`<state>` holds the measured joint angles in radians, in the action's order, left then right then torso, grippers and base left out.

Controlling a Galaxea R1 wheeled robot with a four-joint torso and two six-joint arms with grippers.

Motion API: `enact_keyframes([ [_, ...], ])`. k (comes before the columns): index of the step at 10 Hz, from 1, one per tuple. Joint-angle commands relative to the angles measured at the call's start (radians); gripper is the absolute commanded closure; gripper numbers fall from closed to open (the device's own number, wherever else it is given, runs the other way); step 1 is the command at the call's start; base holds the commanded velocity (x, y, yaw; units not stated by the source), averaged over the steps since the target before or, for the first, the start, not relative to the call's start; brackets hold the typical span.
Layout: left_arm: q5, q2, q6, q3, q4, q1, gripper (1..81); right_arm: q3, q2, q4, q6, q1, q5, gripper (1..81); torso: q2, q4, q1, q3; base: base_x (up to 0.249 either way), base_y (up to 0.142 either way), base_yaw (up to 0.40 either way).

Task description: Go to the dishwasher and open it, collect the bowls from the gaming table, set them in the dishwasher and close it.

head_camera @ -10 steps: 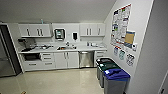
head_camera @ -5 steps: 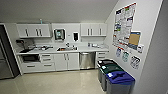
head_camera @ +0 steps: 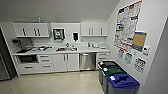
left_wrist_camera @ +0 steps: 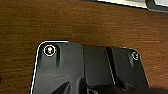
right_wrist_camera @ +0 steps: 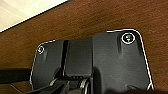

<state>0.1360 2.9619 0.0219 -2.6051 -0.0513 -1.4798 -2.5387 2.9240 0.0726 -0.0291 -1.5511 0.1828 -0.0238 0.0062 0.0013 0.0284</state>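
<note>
The dishwasher (head_camera: pixel 87 61) stands shut under the white counter at the back of a kitchenette, its grey steel front set between white cabinet doors. It lies ahead of me, a little right of the middle of the head view, across a stretch of pale floor. The bowls and the gaming table are out of view. Both wrist views look past my own dark plates onto a brown wood-grain surface (left_wrist_camera: pixel 82 25), seen again in the right wrist view (right_wrist_camera: pixel 105 17).
Three bins stand along the right wall: a black one (head_camera: pixel 107 65), a green-lidded one (head_camera: pixel 113 72) and a blue-lidded one (head_camera: pixel 123 83). Posters (head_camera: pixel 127 27) hang above them. A sink (head_camera: pixel 66 49) sits on the counter (head_camera: pixel 57 51); a dark fridge edge (head_camera: pixel 3 62) is at the left.
The whole head view has shifted slightly; the kitchenette and bins sit a little nearer and lower, so the camera has moved forward. Nothing in the scene has moved itself.
</note>
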Motion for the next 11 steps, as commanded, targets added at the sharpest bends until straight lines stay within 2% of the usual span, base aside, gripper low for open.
enact_keyframes([
  [1, -0.038, -0.009, -0.005, 0.005, 0.011, 0.062, 1.0, 0.009, -0.006, -0.013, -0.003, 0.061, -0.043, 1.0, 0.0, 0.0, 0.0, 0.0, 0.191, 0.0, 0.0],
  [11, -0.038, -0.006, -0.005, 0.005, 0.01, 0.062, 1.0, 0.008, -0.007, -0.014, -0.003, 0.062, -0.045, 1.0, 0.0, 0.0, 0.0, 0.0, 0.179, 0.0, 0.0],
])
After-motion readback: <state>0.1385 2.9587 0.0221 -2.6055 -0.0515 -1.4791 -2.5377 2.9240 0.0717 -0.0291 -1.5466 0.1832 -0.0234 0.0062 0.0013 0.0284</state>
